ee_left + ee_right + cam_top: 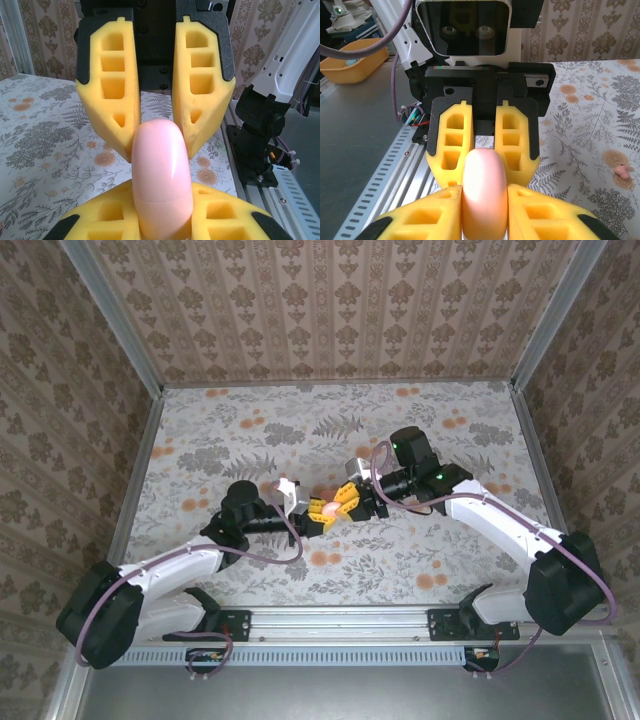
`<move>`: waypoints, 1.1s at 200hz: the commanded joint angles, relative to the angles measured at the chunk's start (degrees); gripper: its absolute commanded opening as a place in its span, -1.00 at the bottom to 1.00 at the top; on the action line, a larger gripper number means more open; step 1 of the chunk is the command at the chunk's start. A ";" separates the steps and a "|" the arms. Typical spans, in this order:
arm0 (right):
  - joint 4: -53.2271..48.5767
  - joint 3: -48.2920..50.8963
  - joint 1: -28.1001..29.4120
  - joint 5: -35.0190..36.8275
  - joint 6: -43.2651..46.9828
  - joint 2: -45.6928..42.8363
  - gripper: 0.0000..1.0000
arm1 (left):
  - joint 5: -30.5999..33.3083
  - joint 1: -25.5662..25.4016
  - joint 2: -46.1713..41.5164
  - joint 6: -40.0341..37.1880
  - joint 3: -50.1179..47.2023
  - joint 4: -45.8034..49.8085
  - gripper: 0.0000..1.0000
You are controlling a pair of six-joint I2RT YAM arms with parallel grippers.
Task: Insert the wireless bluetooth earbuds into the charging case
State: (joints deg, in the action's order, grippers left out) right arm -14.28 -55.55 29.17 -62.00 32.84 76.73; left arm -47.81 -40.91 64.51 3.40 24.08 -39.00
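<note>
- Closest in, the left gripper (162, 222) is pinching the charging case (162, 165). Its yellow pads press the end below a faint seam that rings the shell.
- Facing it, the right gripper (159, 142) straddles the case's other, rounded end. Its pads look to touch both sides, so we read it as gripping too. The case sits between the two over the middle of the table (250, 430).
- The case looks shut, and we judge the step in hand to be passing it from the left gripper to the right. The next move calls for the right gripper to close firmly on the case before the left lets go, without squeezing the glossy shell out.
- Farther out, one earbud (621, 171) lies on a printed orange blossom, well apart from the case and easy to mistake for the print.
- Nothing lies between it and the case, but with both grippers busy, one must let go to fetch it.
- Beyond stand the patterned walls (330, 310).
</note>
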 commanded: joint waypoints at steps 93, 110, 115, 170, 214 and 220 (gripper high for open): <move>-11.06 -4.16 -0.87 0.52 6.57 -0.24 -0.63 | 4.13 -0.28 -4.05 -4.34 0.05 3.75 0.55; -13.89 -4.74 -2.03 1.04 7.40 0.17 -0.63 | 7.28 -0.24 -4.81 -5.05 0.14 6.12 0.70; -14.75 -4.82 -2.41 1.43 7.64 0.30 -0.62 | 8.35 -0.31 -4.91 -5.15 0.23 6.89 0.74; -23.93 -5.38 -9.50 7.77 8.16 0.95 -0.61 | 22.20 -0.14 -2.11 -2.19 2.65 12.26 0.99; -25.27 -5.05 -14.76 13.40 5.83 4.08 -0.62 | 28.93 0.36 2.90 0.35 7.99 18.33 1.00; -25.46 -5.30 -15.56 14.32 5.45 5.01 -0.62 | 29.20 0.36 3.58 0.61 8.74 19.08 1.00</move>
State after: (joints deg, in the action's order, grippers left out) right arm -36.60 -59.20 16.10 -52.53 39.09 78.78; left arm -23.64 -40.84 66.17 1.69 28.82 -24.21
